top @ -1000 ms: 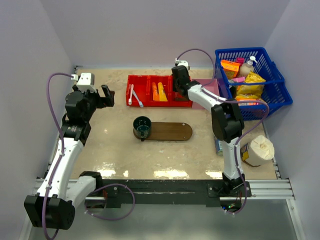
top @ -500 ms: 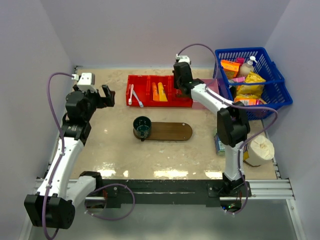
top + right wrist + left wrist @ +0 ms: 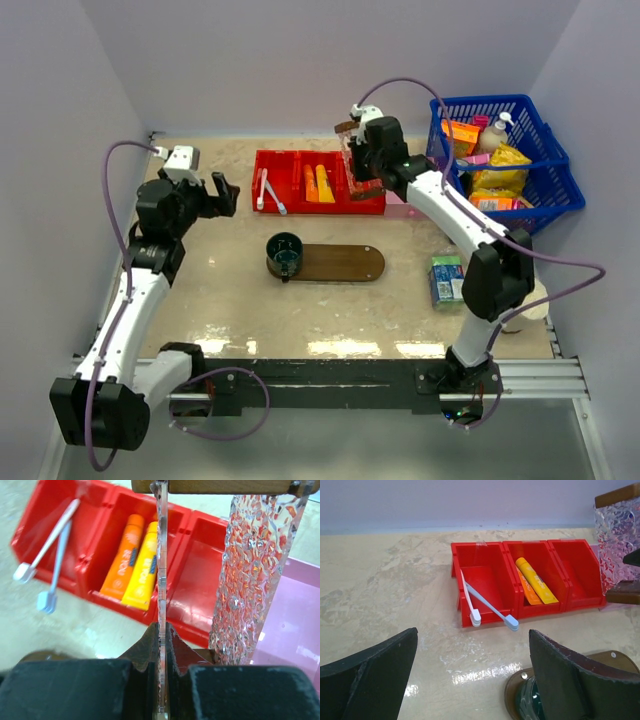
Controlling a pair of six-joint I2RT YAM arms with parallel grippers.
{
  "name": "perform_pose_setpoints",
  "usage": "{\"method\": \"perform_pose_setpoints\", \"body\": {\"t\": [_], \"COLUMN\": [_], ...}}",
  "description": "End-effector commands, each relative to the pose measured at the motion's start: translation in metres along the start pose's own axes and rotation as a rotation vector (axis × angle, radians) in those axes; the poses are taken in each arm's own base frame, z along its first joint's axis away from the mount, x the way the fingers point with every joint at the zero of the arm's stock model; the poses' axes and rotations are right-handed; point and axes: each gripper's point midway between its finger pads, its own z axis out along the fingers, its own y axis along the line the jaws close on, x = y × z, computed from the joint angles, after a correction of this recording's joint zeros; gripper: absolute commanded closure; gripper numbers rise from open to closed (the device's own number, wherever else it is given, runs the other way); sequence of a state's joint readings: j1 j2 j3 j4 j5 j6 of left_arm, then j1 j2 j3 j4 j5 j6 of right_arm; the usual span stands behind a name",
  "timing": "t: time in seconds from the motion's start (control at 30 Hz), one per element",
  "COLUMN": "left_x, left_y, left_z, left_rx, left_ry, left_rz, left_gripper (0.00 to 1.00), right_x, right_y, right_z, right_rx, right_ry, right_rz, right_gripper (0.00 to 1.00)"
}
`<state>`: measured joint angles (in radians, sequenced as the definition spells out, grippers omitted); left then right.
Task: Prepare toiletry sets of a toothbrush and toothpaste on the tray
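One white and one light blue toothbrush lie in the left compartment of the red bin [image 3: 300, 207], heads over its front wall. Two toothpaste tubes [image 3: 318, 183] [image 3: 535, 580], one deep orange [image 3: 122, 555] and one yellow [image 3: 142, 565], lie in the middle compartment. The dark oval tray [image 3: 345, 264] [image 3: 620, 657] carries a dark green cup [image 3: 285, 252] at its left end. My left gripper [image 3: 222, 193] [image 3: 472, 645] hangs open left of the bin. My right gripper [image 3: 360, 170] [image 3: 161, 627] is shut on a thin wall of a clear textured holder [image 3: 252, 570] [image 3: 617, 535] with wooden ends, above the bin's right compartment.
A pink box [image 3: 295, 630] sits right of the red bin. A blue basket [image 3: 540, 110] of goods stands at the back right. A blue-green packet [image 3: 447, 278] lies right of the tray, with a white roll [image 3: 540, 300] behind my right arm.
My right arm has swung its elbow to the right and raised the clear holder, which now shows above the bin. My left gripper has shifted slightly right, still open.
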<state>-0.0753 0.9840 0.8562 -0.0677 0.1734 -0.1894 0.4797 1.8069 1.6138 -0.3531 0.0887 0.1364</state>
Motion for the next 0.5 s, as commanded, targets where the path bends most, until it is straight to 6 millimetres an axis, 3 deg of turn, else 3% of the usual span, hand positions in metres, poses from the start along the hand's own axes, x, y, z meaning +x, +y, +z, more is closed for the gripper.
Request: {"method": "perform_pose_setpoints", "body": {"t": [0.0, 0.23, 0.47], "left_x": [-0.006, 0.005, 0.006], "left_y": [-0.026, -0.073, -0.130], "left_z": [0.006, 0.006, -0.009], "left_rx": [0.127, 0.297, 0.563], "left_ry": [-0.019, 0.010, -0.031], "left_rz": [0.042, 0.130, 0.194], "left_gripper": [0.05, 0.06, 0.06], "right_x": [-0.015, 0.002, 0.025], "right_y": [0.026, 0.047, 0.073], "right_z": [-0.042, -0.077, -0.110], "right_rx": [-0.162, -0.328, -0.499], "right_ry": [-0.030, 0.025, 0.057], "right_rz": [-0.047, -0.042, 0.024], "right_gripper": [1.00, 1.00, 1.00]}}
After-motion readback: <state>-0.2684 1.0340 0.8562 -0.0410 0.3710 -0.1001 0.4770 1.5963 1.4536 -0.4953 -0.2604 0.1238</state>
